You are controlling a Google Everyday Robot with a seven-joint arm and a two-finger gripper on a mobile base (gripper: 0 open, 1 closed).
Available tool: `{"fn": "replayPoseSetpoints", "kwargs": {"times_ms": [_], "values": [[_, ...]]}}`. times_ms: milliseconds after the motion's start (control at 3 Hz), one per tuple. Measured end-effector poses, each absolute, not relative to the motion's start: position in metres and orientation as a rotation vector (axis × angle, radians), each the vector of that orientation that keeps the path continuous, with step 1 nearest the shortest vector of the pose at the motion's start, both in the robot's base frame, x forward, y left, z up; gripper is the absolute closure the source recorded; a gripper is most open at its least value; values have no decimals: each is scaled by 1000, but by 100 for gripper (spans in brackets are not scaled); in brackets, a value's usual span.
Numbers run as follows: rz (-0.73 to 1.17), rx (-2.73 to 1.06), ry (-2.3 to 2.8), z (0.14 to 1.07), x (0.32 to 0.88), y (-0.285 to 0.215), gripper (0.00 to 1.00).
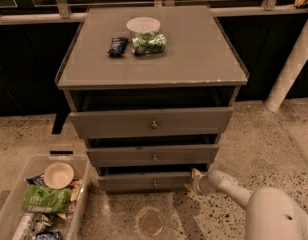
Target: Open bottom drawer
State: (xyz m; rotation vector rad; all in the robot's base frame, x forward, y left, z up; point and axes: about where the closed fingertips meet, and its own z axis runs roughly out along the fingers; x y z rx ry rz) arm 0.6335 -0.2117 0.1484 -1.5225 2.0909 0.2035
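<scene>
The bottom drawer (144,182) is the narrowest grey front at the foot of the grey cabinet (152,74), with a small round metal knob (155,183) at its centre. It stands pulled out a little, a dark gap showing above it. My gripper (192,180) sits at the right end of that drawer front, at the end of a white arm (229,188) reaching in from the lower right. It is well to the right of the knob.
Two wider grey drawers (151,124) stand partly open above. A white bowl (143,24), a green bag (148,43) and a dark packet (117,45) lie on the cabinet top. A clear bin (9,204) of snacks sits on the floor at lower left. A white post (293,64) rises at right.
</scene>
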Motion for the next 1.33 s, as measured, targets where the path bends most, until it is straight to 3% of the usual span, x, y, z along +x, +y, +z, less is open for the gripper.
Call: {"fn": "replayPoseSetpoints", "kwargs": {"times_ms": [1333], "values": [[204,-1523,2091,173,634,-212,100]]}}
